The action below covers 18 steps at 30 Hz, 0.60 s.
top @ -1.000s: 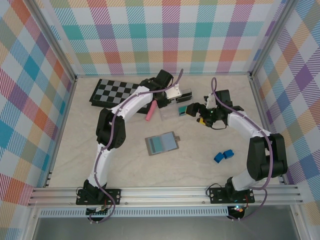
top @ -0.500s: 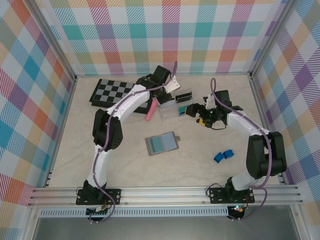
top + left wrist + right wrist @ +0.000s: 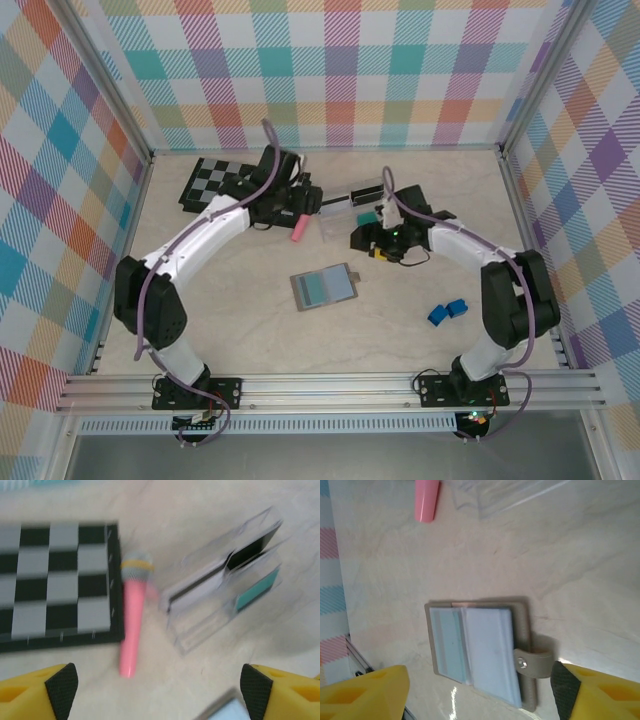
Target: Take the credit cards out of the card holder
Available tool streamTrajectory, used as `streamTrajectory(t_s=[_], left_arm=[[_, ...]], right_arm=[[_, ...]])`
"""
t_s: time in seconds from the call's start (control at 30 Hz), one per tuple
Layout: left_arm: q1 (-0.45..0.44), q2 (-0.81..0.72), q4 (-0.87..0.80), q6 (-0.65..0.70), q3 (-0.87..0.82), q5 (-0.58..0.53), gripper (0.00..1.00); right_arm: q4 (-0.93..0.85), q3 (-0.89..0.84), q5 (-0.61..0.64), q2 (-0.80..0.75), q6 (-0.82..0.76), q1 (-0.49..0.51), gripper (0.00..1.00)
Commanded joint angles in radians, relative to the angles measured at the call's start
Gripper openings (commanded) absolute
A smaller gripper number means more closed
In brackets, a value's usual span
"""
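The card holder [image 3: 325,287] lies open and flat mid-table, a grey bifold with pale blue panels and a side tab [image 3: 532,662]. In the right wrist view the card holder [image 3: 480,650] sits between and below the yellow fingers of my right gripper [image 3: 480,692], which is open and apart from it. A teal credit card [image 3: 257,592] and a black credit card [image 3: 252,550] stand in a clear plastic box [image 3: 220,585]. My left gripper [image 3: 160,695] hovers open and empty near the box, beside a pink toy microphone. From above, the left gripper [image 3: 303,203] is left of the box and the right gripper [image 3: 366,236] just in front of it.
A pink toy microphone lies between a checkerboard [image 3: 215,185] and the clear box [image 3: 350,207]. Two small blue objects [image 3: 447,311] lie at the front right. Metal-framed walls with checked cloth enclose the table.
My left gripper has opened and pulled back left from over the clear box, with its elbow swinging out left. My right gripper has moved left and nearer, toward the card holder.
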Motion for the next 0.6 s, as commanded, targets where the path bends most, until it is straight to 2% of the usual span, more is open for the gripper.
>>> streamTrajectory(t_s=[0.0,0.1,0.2,0.43,0.57], left_arm=[[0.038,-0.095,0.008,-0.256,-0.149,0.001,0.93],[0.047,-0.183,0.018,-0.332,-0.277,-0.024,0.99],[0.052,-0.254,0.012,-0.399,-0.382,-0.063,1.0],[0.072,-0.361,0.047,-0.538,-0.586,-0.102,1.0],[0.087,-0.396,0.076,-0.573,-0.666,-0.107,1.0]], right_arm=[[-0.032,0.042,-0.005,0.052,0.005,0.08,0.7],[-0.034,0.074,-0.007,0.107,0.03,0.152,0.62],[-0.048,0.108,0.022,0.149,0.044,0.214,0.59],[-0.24,0.229,0.364,0.223,-0.015,0.38,0.59],[-0.333,0.281,0.495,0.257,-0.055,0.455,0.62]])
